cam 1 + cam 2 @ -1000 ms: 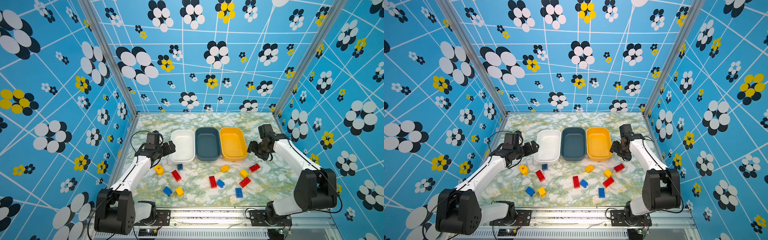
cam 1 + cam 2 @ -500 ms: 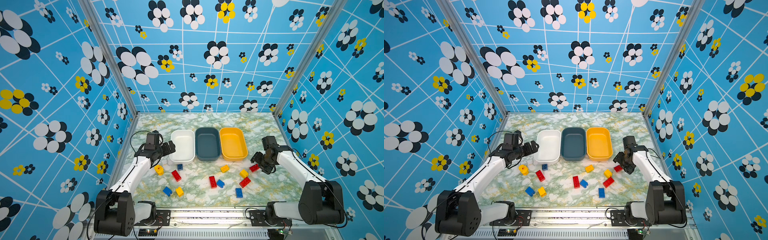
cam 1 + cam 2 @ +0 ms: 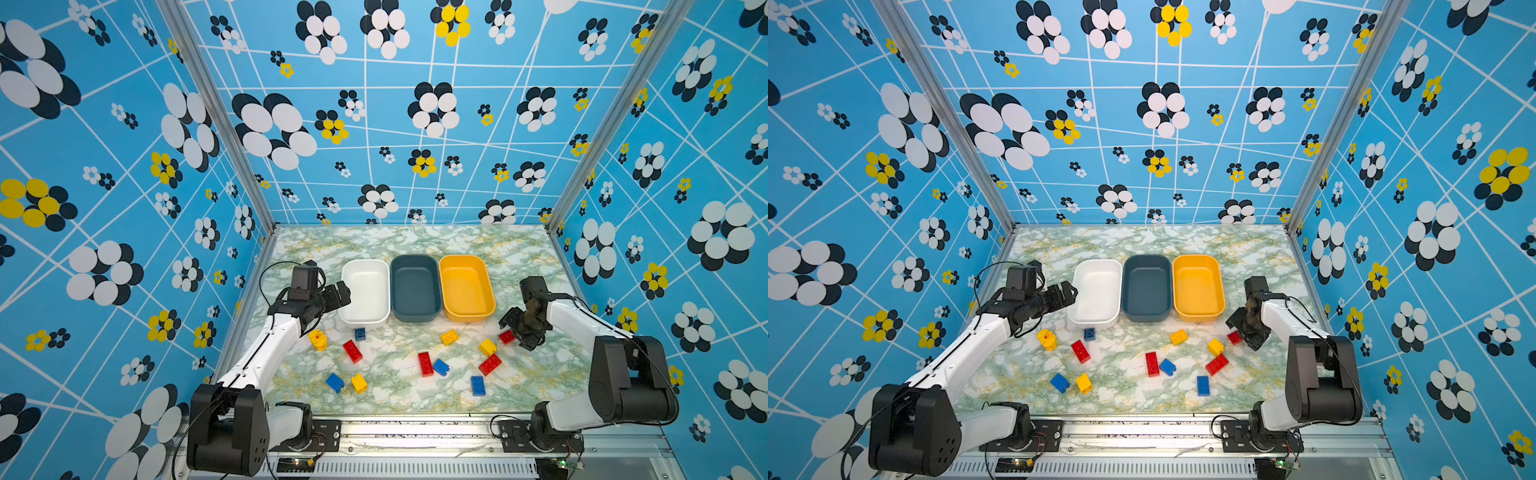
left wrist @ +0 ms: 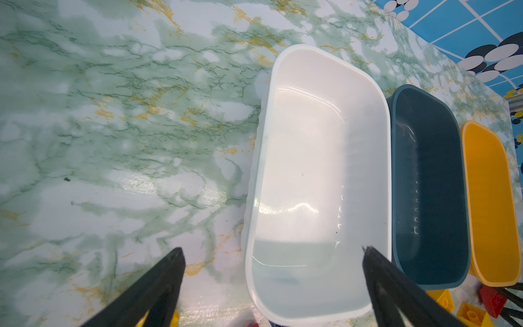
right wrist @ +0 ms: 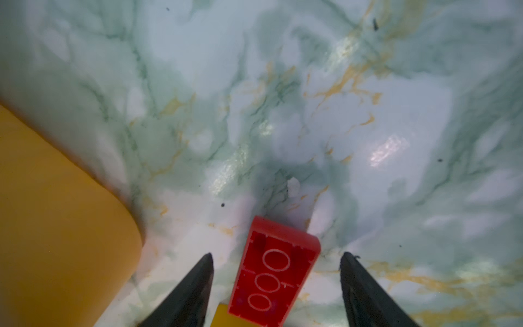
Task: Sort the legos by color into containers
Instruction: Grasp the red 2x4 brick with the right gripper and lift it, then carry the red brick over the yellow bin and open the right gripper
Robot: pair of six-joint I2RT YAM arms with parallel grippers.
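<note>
Jaws of the right gripper stood apart, low over the marbled tabletop, with a red lego lying between them; a gap showed on each side of it, so nothing was gripped yet. The brick lay with its hollow underside up, and a yellow lego was just beside it. Near stood the yellow-orange tub, then the dark slate tub and the white tub, all three empty. The other legos lay scattered before the tubs. The left gripper hung wide open and empty above the edge of the white tub. I judged this the first pick: next the jaws must close squarely on the red brick, not catching the yellow one, then carry it probably to the white tub
</note>
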